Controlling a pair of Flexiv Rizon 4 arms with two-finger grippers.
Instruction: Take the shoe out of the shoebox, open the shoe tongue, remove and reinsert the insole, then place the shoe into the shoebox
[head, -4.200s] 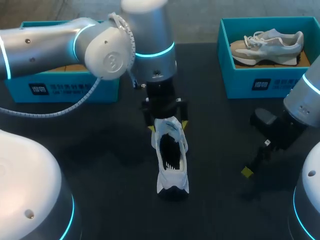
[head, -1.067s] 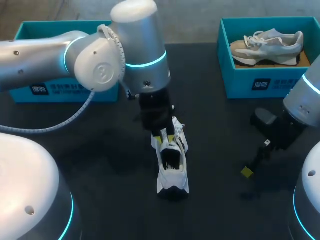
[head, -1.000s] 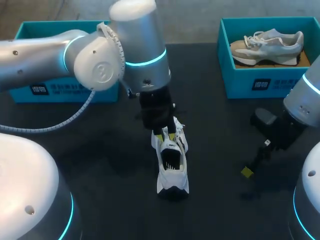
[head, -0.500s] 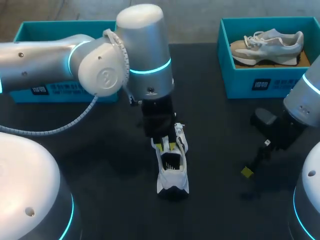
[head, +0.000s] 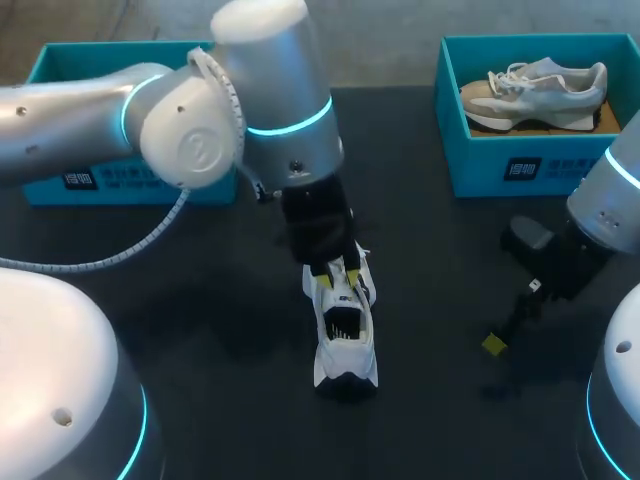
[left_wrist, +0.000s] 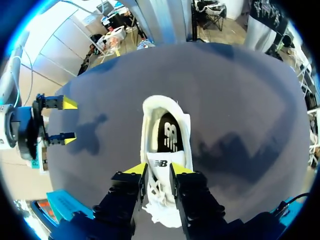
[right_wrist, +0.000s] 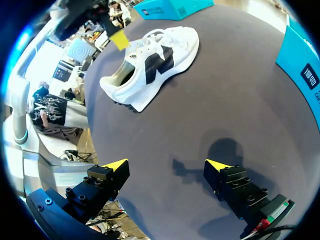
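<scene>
A white shoe with a black insole stands on the black table, heel toward me. My left gripper hangs over its laces. In the left wrist view the left gripper has the shoe tongue between its yellow fingertips, which are opening. My right gripper stands open above the table to the shoe's right, with nothing between its fingers. The right wrist view shows the right gripper wide apart and the shoe well ahead of it.
A teal shoebox at the back right holds a second grey-white shoe. Another teal shoebox sits at the back left, partly behind my left arm. Bare table lies between the shoe and the right gripper.
The left gripper came from the shoe's far end to the tongue. Over the last second it shifted slightly and its fingers spread a little. The right arm stayed still.
</scene>
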